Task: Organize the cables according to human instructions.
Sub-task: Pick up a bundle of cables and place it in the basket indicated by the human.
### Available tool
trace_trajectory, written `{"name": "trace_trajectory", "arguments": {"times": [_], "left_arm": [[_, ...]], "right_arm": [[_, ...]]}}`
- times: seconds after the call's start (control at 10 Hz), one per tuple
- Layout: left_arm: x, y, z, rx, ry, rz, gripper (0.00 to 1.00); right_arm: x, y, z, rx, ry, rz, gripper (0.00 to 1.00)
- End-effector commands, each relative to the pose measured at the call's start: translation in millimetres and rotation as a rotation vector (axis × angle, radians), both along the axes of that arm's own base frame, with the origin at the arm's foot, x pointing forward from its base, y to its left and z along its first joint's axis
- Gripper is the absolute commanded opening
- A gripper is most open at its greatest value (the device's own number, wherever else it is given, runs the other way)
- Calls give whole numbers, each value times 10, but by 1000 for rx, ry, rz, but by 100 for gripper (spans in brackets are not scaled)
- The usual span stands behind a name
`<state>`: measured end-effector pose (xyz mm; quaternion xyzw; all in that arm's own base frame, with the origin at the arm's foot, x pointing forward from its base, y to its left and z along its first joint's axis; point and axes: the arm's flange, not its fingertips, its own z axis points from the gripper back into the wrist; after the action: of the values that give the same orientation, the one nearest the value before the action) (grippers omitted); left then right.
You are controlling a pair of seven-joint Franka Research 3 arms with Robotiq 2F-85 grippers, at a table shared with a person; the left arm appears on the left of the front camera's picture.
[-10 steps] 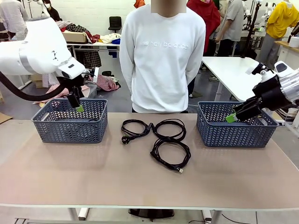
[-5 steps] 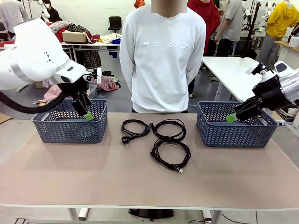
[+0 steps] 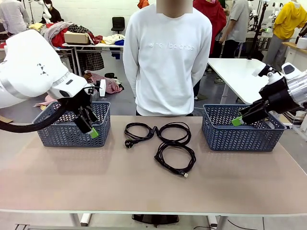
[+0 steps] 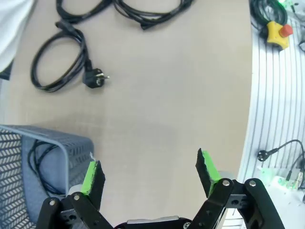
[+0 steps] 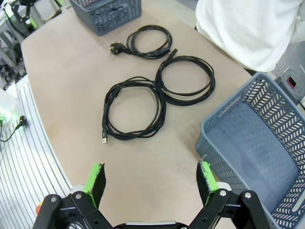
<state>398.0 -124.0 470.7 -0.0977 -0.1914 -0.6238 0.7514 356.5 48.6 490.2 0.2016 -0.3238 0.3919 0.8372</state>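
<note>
Black cables (image 3: 156,130): three coils on table (image 3: 96,182) between baskets (image 3: 240,136), awaiting sorting; left tool (image 4: 147,161), right tool (image 5: 150,166) wide open, empty.

cables: thin black cords, coiled | coil 1 (image 3: 128,143): flat on table, far-centre, round plug at its near-left | coil 2 (image 5: 212,77): flat, just right of coil 1 | coil 3 (image 5: 106,112): flat, nearer, touching coil 2, small connector near-right | coil 4 (image 4: 34,164): inside left basket (image 4: 47,136)
</note>
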Motion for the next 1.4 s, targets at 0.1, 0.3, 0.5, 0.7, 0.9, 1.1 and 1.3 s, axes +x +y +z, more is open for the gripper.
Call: {"name": "trace_trajectory", "arguments": {"times": [0.1,0.3,0.5,0.7,0.9,1.1,1.3], "left_arm": [[36,-9,36,0,-11,3,100],[36,-9,36,0,-11,3,100],[36,-9,36,0,-11,3,100],[36,-9,36,0,-11,3,100],[36,-9,36,0,-11,3,100],[36,-9,36,0,-11,3,100],[36,-9,36,0,-11,3,100]], "right_arm": [[28,-14,-9,15,-13,20,100],[28,-14,-9,15,-13,20,100],[28,-14,-9,15,-13,20,100],[28,-14,-9,15,-13,20,100],[28,-14,-9,15,-13,20,100],[28,-14,-9,15,-13,20,100],[28,-14,-9,15,-13,20,100]]}}
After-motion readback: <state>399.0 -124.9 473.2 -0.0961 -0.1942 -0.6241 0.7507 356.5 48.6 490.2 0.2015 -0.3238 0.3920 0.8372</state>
